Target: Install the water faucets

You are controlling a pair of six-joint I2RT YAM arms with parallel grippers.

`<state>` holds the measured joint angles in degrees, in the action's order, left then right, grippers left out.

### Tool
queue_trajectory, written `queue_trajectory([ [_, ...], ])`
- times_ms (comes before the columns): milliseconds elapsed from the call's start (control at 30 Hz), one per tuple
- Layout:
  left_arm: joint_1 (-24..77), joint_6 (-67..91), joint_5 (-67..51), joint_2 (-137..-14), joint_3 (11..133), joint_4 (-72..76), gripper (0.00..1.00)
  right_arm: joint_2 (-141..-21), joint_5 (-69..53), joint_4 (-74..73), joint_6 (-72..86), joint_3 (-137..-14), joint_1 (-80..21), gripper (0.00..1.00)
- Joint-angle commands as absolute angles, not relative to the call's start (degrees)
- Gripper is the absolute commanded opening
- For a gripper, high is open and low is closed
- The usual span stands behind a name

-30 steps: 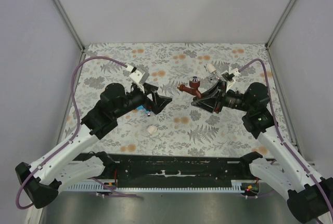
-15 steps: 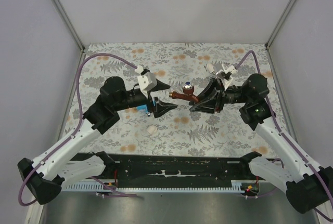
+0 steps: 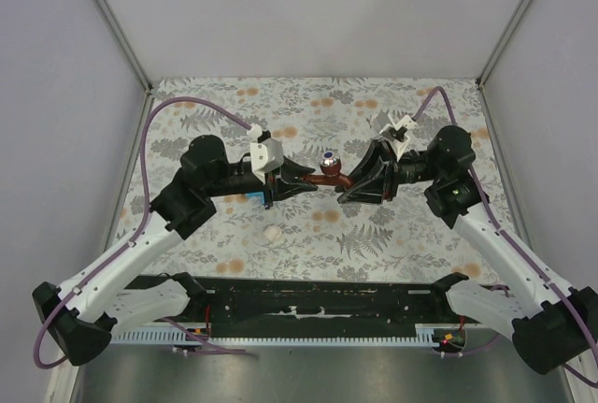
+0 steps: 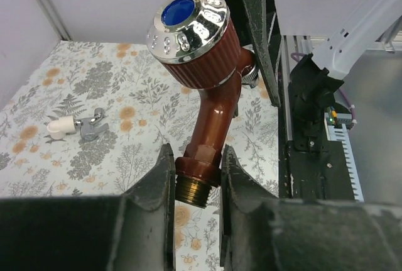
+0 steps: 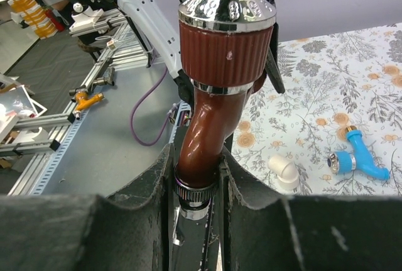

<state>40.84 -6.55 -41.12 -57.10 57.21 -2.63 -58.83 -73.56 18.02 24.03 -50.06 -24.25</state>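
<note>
The reddish-brown water faucet with a chrome, blue-capped knob hangs in the air over the middle of the floral mat, held from both sides. My left gripper is shut on its hex collar just above the brass threaded stem. My right gripper is shut on the ribbed chrome end of its curved spout. In the top view the left gripper and right gripper face each other across the faucet. A blue faucet and a white-silver faucet lie on the mat.
A small white pipe fitting lies on the mat near the blue faucet. A black rail runs along the near edge between the arm bases. Grey walls enclose the table on three sides.
The right arm brought the brown faucet left towards the middle. My left gripper swung in from the left with jaws wide, then shut on the faucet's threaded end.
</note>
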Motion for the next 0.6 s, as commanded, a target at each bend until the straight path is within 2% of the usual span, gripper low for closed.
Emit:
queue_trajectory([
  [0, 40.52, -9.06, -37.63, -54.94, 58.19, -3.61, 0.02, -59.67, -73.13, 15.66, 23.12, -54.05, -24.52, 0.18],
  [67, 40.52, -8.0, -32.55, -53.88, 56.96, -2.47, 0.02, -60.29, -70.76, 9.79, 21.63, -55.19, -24.44, 0.41],
  [133, 40.52, -7.21, -26.22, -52.56, 55.47, -1.59, 0.02, -60.99, -65.86, 3.99, 21.09, -55.98, -24.52, 0.69],
  [167, 40.52, -7.03, -22.8, -52.21, 54.94, -1.15, 0.02, -61.43, -63.57, 1.43, 21.09, -55.99, -24.43, 0.97],
  [300, 40.43, -6.94, -13.28, -51.15, 53.18, -0.7, 0.02, -61.61, -60.14, -2.87, 21.09, -55.37, -23.82, 0.98],
  [467, 40.43, -6.59, -11.16, -50.63, 52.91, -0.88, 0.02, -57.23, -36.36, -9.48, 23.03, -52.05, -23.73, 0.98],
  [567, 40.43, -6.85, -10.81, -50.28, 52.65, -0.97, 0.02, -55.55, -31.64, -10.89, 24.08, -47.65, -22.68, 0.98],
])
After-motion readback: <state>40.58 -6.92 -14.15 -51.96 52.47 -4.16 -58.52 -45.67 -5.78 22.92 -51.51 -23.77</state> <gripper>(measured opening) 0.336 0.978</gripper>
